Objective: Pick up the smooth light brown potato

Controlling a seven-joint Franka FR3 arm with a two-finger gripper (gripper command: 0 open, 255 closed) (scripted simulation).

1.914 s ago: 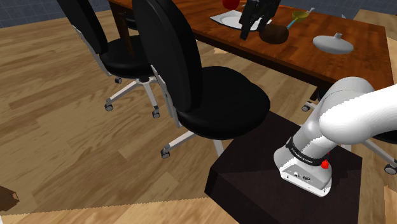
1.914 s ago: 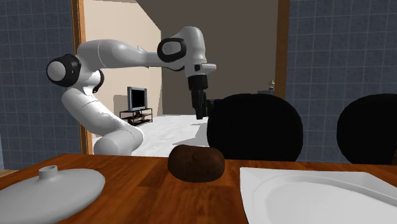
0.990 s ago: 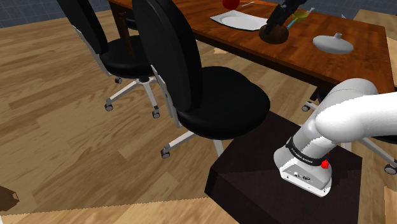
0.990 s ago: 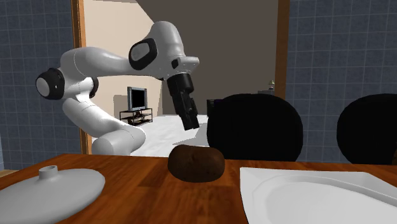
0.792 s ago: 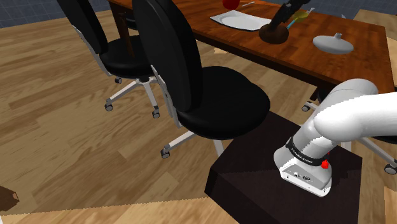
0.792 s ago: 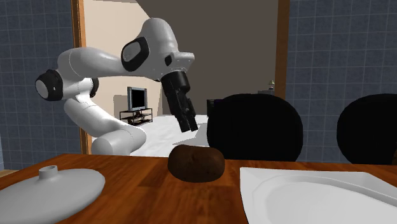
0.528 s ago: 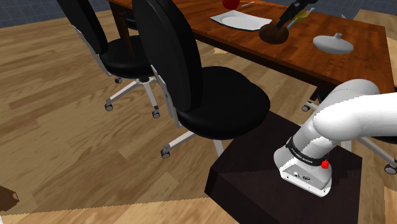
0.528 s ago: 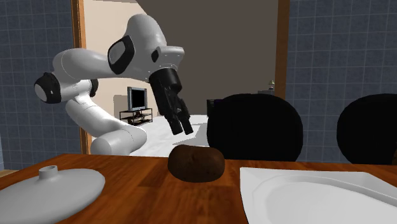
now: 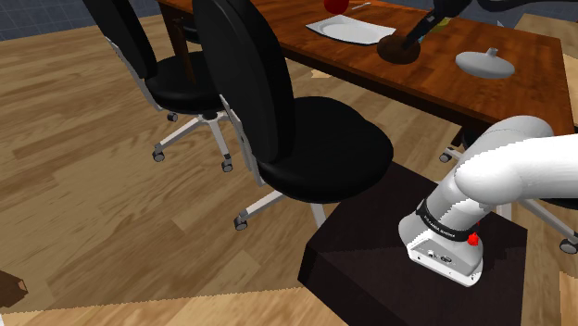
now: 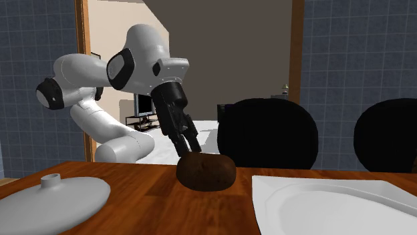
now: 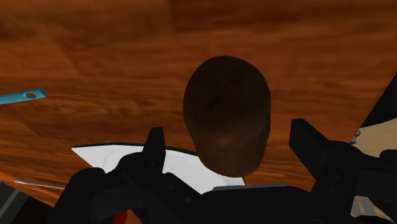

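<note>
The potato (image 9: 398, 48) (image 10: 206, 171) is a smooth dark brown lump lying on the wooden table (image 9: 408, 79). My black gripper (image 9: 422, 31) (image 10: 190, 151) comes down at a slant and its tips hang just behind the potato's top. In the wrist view the potato (image 11: 227, 113) lies between the two fingers (image 11: 156, 144), which stand wide apart on either side with a gap to it. The gripper (image 11: 232, 143) is open and holds nothing.
A white plate (image 9: 350, 30) (image 10: 334, 200) (image 11: 184, 168) lies close beside the potato. A grey lid with a knob (image 9: 484, 63) (image 10: 57, 197) sits on the other side. A blue-handled utensil (image 11: 22, 97) lies nearby. Black office chairs (image 9: 306, 139) stand along the table.
The arm has swung down and across toward the potato. The gripper went from well above the table to just over the potato, now tilted, its fingers still apart.
</note>
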